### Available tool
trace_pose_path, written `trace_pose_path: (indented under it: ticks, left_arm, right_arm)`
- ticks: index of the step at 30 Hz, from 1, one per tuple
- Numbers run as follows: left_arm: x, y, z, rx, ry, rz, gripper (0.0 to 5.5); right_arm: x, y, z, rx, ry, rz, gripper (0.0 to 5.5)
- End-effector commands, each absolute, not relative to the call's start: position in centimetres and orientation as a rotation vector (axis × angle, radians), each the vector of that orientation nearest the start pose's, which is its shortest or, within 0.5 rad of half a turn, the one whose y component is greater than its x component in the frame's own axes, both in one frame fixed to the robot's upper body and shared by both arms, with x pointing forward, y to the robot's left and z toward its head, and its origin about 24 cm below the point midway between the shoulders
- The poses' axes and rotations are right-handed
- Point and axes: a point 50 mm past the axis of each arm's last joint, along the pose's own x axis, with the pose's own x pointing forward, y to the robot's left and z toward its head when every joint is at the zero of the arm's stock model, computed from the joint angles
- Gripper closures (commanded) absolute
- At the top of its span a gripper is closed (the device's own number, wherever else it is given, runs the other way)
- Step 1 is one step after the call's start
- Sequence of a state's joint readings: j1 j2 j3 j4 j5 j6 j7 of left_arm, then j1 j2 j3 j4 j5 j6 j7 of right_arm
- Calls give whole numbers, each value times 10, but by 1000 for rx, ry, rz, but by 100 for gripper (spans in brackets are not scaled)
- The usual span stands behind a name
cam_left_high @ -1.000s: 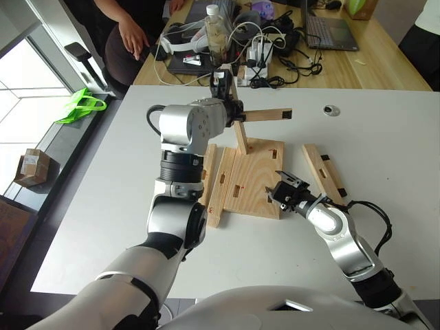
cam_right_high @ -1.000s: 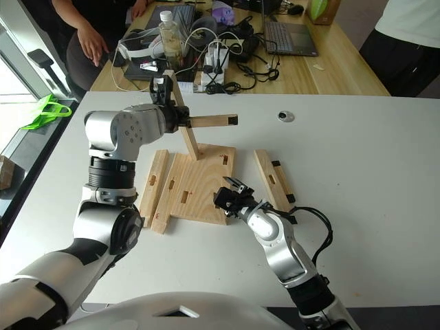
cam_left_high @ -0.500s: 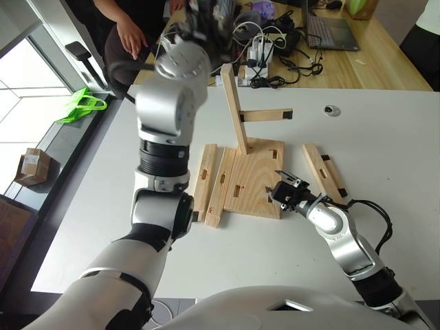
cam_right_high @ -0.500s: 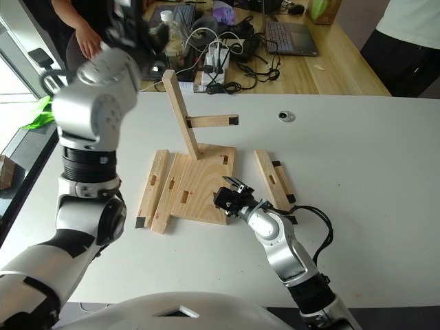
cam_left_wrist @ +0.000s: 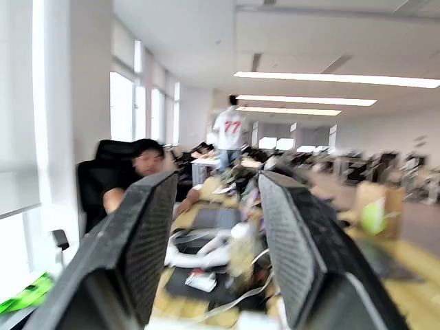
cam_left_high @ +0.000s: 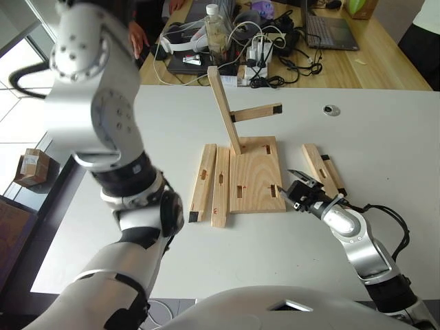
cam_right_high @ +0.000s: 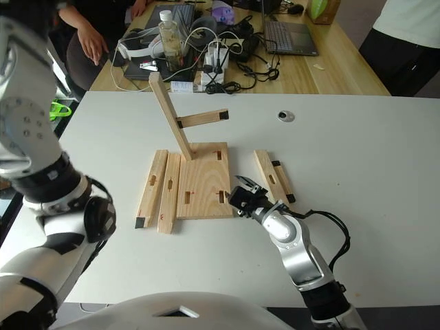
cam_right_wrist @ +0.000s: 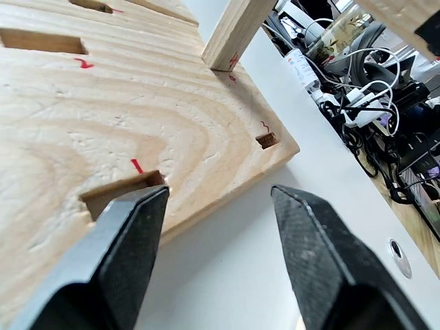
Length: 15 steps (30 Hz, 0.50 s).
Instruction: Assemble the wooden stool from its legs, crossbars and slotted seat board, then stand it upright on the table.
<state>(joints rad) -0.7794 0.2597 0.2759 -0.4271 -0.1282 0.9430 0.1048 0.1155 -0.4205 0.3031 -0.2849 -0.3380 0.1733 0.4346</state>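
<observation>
The slotted seat board (cam_left_high: 256, 175) lies flat on the white table. One leg (cam_left_high: 225, 110) stands tilted in its far left slot, with a crossbar (cam_left_high: 258, 112) sticking out to the right. Two more legs (cam_left_high: 203, 180) (cam_left_high: 221, 184) lie side by side against the board's left edge. Another wooden piece (cam_left_high: 322, 168) with dark pegs lies to its right. My right gripper (cam_left_high: 297, 190) is open at the board's near right corner, one finger (cam_right_wrist: 130, 254) over the board edge (cam_right_wrist: 103, 137). The left arm (cam_left_high: 96, 89) is raised high, its gripper (cam_left_wrist: 216, 234) open and holding nothing.
A cable hole (cam_left_high: 332, 110) sits in the table at the far right. Behind the table stands a wooden desk (cam_left_high: 385, 69) crowded with a bottle (cam_left_high: 214, 27), cables and laptops. White tabletop spreads in front of the board and to the right.
My left gripper let go of the upright leg and the arm swung up and left. The board with its leg turned square and its near edge swung slightly right, its far edge left; the right gripper moved with its corner.
</observation>
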Motion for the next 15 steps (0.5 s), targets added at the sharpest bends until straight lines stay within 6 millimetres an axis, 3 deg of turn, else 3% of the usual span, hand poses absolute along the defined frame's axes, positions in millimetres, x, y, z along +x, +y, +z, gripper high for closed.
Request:
trace_pose_path:
  ticks: [1,2,4,6,9,15]
  left_arm:
    - [276,221,165,130,187,276,336]
    - [263,220,137,139,316,268,336]
    - [239,208,99,164,493,198,336]
    - [221,196,77,216,626,105,336]
    - [209,183,70,227,700,12,336]
    - [207,170,82,204,661,-10,336]
  right_arm:
    - [222,-167,50,-637,179,501,272]
    - [226,-177,52,-604,193,436,272]
    - [232,-201,53,-532,248,317,272]
    - [234,-224,47,-478,354,249,272]
    - [231,-239,41,-406,467,251,272]
    - [213,-226,56,-222,540,455,272]
